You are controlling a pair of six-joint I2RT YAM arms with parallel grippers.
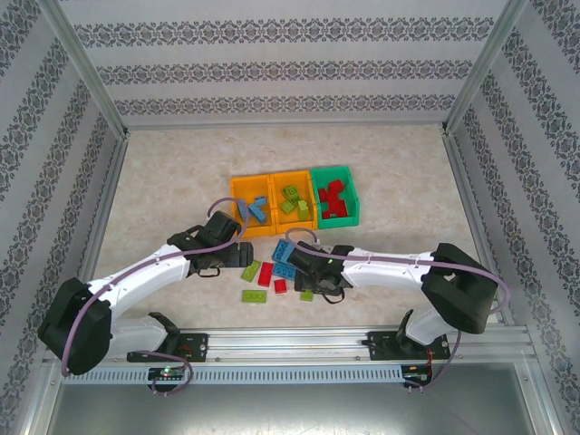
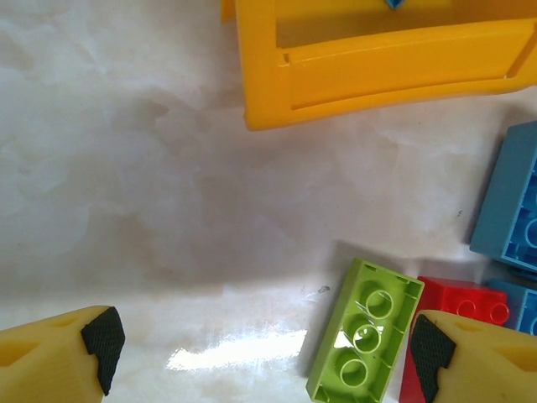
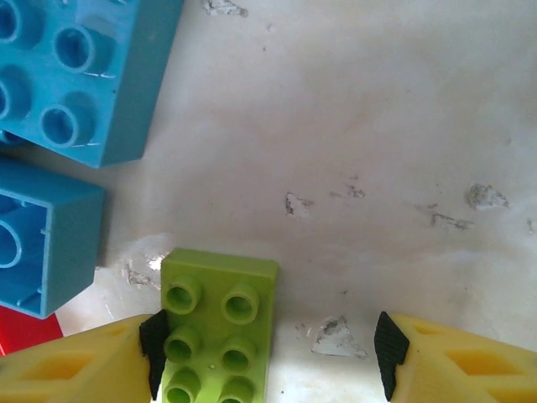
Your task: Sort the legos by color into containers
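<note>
Looking through the right wrist camera, you find your right claw released around a small lime green studded plastic brick: one black pad touches its side, the other stands apart. Your left claw hangs wide and empty above a longer lime green brick, with a red brick and blue bricks just right of it. All lie loose on the marbled table, on the near side of the middle orange plastic bin, which holds green pieces. Such bricks are probably light, stiff and slick, so pinch squarely across the flat side walls, or one may squirt out.
</note>
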